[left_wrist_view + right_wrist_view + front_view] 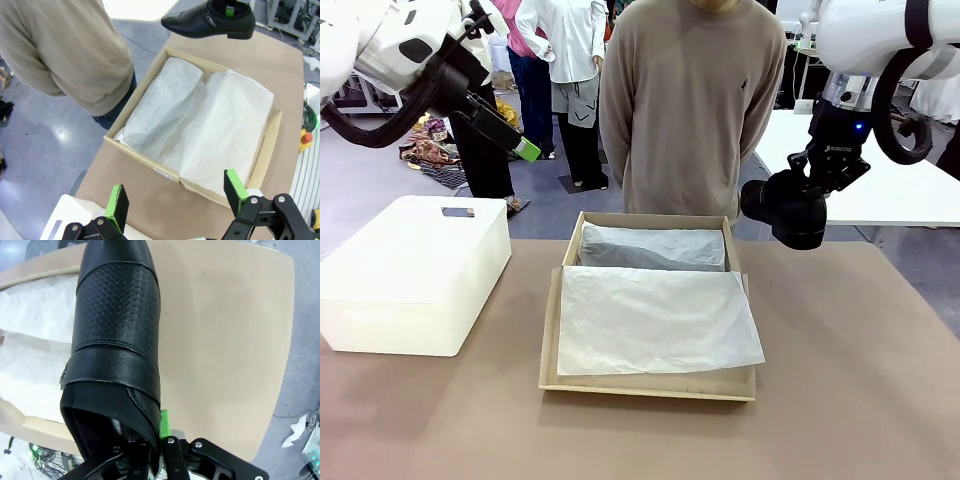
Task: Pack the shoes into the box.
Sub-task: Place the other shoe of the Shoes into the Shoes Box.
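White arms (880, 35), looping black cables (360, 130), black left tool (175, 187), green pads (119, 200).

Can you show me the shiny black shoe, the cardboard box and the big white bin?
black dress shoe (192, 22): left wrist view, on its upper near the toe.
cardboard shoebox (650, 388): front view, on its near wall.
white plastic bin (405, 310): front view, on its front wall.

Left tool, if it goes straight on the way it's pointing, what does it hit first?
Probably the white tissue paper lining the box; the open left tool aims down at it, though depth is unclear.
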Tool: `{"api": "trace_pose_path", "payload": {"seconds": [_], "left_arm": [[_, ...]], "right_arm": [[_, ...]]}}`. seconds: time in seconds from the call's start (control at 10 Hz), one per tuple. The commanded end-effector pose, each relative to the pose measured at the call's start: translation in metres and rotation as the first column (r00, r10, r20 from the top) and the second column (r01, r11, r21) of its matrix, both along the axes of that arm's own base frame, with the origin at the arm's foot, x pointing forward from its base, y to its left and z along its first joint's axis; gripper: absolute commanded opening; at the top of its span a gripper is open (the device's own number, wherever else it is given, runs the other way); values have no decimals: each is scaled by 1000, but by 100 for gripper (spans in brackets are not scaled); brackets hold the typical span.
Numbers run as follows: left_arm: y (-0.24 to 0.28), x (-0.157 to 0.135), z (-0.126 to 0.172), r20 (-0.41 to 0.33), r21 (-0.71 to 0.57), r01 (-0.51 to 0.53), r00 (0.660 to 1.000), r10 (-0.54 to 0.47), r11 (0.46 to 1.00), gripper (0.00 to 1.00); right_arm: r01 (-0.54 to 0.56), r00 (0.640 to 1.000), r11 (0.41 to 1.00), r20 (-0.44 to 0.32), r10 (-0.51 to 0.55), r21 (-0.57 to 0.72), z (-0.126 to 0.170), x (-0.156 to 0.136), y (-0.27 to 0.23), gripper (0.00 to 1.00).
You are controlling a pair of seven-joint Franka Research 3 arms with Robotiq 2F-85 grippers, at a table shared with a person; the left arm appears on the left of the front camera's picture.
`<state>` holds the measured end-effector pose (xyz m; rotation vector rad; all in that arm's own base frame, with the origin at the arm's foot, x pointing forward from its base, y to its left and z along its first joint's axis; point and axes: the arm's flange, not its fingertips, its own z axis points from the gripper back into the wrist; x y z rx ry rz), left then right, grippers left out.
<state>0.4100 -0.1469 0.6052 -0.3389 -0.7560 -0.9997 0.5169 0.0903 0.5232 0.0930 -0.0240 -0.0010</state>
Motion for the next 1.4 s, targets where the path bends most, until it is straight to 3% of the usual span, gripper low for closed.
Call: {"api": "trace_pose_path", "payload": {"seconds": [0.0,0.3,0.5,0.6,0.7,1.1,1.3], "left_arm": [[3,1,0,7,-18,23,1000,-23,1000,100],[3,1,0,7,-18,23,1000,-23,1000,100],[3,1,0,7,-18,23,1000,-23,1000,100],[3,1,0,7,-18,23,1000,-23,1000,100],[3,1,0,7,-18,23,1000,-23,1000,100],[3,1,0,7,-18,23,1000,-23,1000,100],[3,1,0,7,-18,23,1000,-23,1000,100]], "right_arm": [[80,996,997,47,-81,4,5,3,11,0],[272,953,962,125,-274,39,27,-3,57,0],[389,916,920,89,-392,50,34,-9,88,0],[500,856,861,101,-507,94,36,-10,101,0],[557,823,818,37,-567,143,36,-9,112,0],[679,713,724,127,-690,119,20,-5,156,0],[673,718,730,129,-684,118,18,-7,162,0]]}}
